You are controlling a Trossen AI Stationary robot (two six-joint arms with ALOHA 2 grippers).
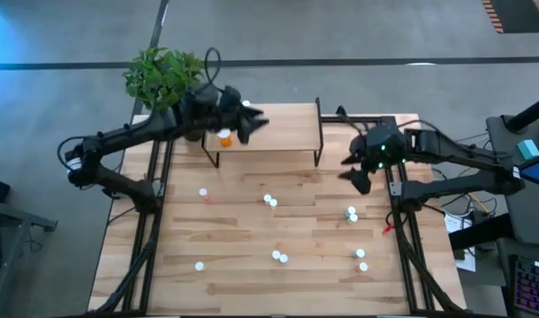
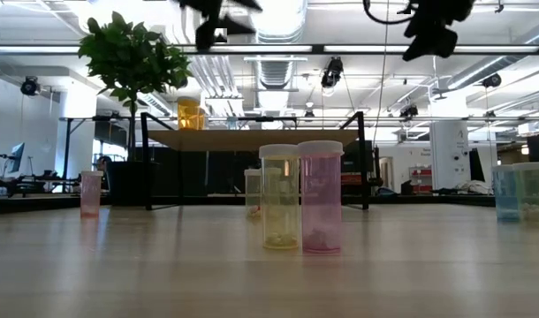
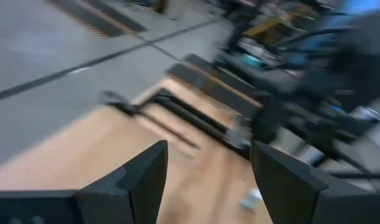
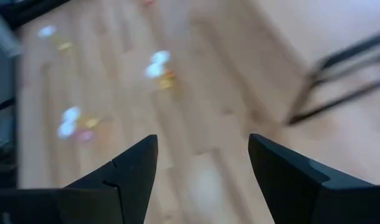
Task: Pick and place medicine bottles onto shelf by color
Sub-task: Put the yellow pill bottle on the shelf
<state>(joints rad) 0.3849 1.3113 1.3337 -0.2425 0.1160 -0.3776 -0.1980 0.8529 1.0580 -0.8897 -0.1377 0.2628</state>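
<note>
1. My left gripper [image 1: 256, 121] hangs above the shelf [image 1: 283, 132], jaws apart with nothing between them; the left wrist view shows bare space between my fingers.
2. My right gripper [image 1: 358, 172] hovers off the shelf's right end, over the table [image 1: 243, 291], jaws likewise spread and empty.
3. Two orange bottles stand on the shelf's left part, near my left gripper.
4. Most other bottles are scattered across the table, mostly in pairs; a yellow bottle [image 2: 279, 196] and pink bottle [image 2: 320, 197] stand touching.
5. These look light, stiff and smooth, so likely slippery and easy to tip. I would pinch the body just under the white cap, squarely.
</note>
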